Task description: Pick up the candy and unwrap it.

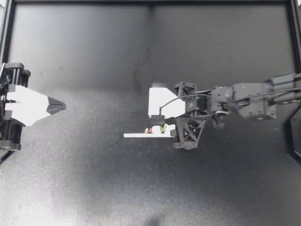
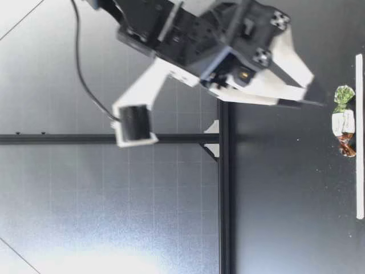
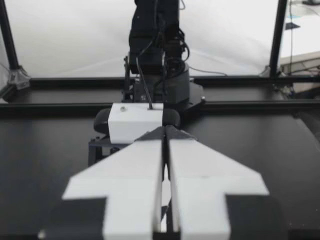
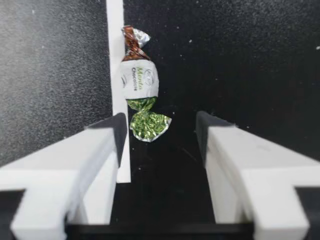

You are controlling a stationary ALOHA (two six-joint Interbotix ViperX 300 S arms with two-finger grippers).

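Hovering right claw (image 1: pixel 164 123) just above the worktop (image 1: pixel 94 179) centre, fingers spread apart, gripping nothing. Candy (image 1: pixel 156 129) lying flat just 6 o'clock of centre, touching a white strip (image 1: pixel 141 135); seen from the right wrist, at 12 o'clock ahead of the fingertips, green twist nearest. Left claw (image 1: pixel 59 106) at 9 o'clock, fingers pressed together, well apart from the candy.

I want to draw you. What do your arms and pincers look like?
My left arm and right arm are black, built of blocky jointed parts. The left pincer and right pincer each have two white, wedge-shaped fingers with dark tips. A thin black cable loops along the right arm to a small white box by its wrist.
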